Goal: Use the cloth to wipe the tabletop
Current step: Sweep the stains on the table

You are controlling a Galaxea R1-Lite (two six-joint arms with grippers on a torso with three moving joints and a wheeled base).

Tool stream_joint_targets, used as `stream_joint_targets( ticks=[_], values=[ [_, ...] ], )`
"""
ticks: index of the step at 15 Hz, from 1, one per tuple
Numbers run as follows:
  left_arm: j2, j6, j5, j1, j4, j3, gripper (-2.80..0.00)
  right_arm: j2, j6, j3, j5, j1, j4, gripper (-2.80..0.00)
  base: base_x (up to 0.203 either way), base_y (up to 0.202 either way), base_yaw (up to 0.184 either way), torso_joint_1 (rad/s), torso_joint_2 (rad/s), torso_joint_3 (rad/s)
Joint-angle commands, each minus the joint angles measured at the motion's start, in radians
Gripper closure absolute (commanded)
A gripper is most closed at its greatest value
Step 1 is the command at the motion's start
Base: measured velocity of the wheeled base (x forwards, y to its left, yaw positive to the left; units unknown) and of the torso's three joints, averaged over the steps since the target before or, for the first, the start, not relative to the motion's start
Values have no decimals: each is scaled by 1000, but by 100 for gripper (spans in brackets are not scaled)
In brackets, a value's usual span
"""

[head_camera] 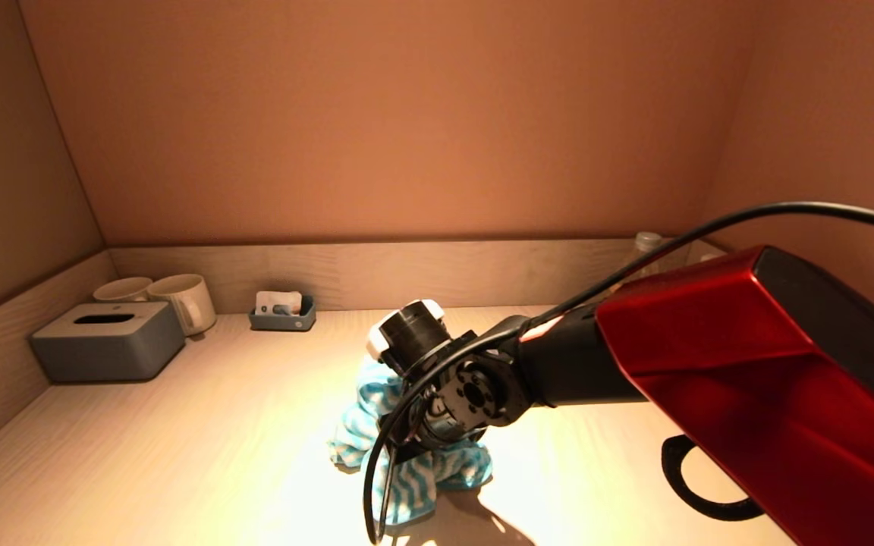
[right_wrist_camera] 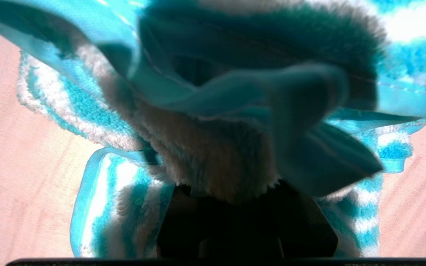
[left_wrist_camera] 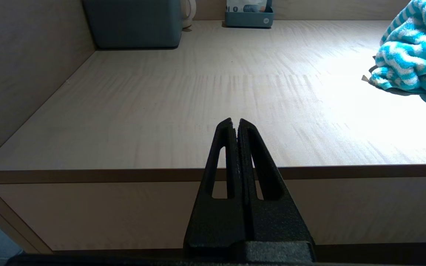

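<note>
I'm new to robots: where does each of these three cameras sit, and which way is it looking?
Head view: on the robot's head, looking down at the wooden tabletop; the red right arm reaches in, its right gripper buried in the striped cloth.
Left wrist view: behind the left gripper, shut, level with the tabletop's front edge, facing the tissue box.
Right wrist view: behind the right gripper, filled by cloth.
All three share the cloth.

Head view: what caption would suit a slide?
Right gripper pinches striped cloth over wooden tabletop.
</note>
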Motion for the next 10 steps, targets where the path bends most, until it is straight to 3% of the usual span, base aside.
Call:
stream_joint_targets(
  ticks=[1, 4, 10],
  values=[
    [0, 0, 0, 0, 0, 0, 0, 12, 0, -4, 0, 2, 4, 0, 0, 0, 0, 0, 0, 0],
    [0, 0, 0, 0, 0, 0, 0, 51, -2, -44, -4, 24, 4, 0, 0, 0, 0, 0, 0, 0],
    [0, 0, 0, 0, 0, 0, 0, 191, -4, -293, -33, 28, 26, 0, 0, 0, 0, 0, 0, 0]
  ],
)
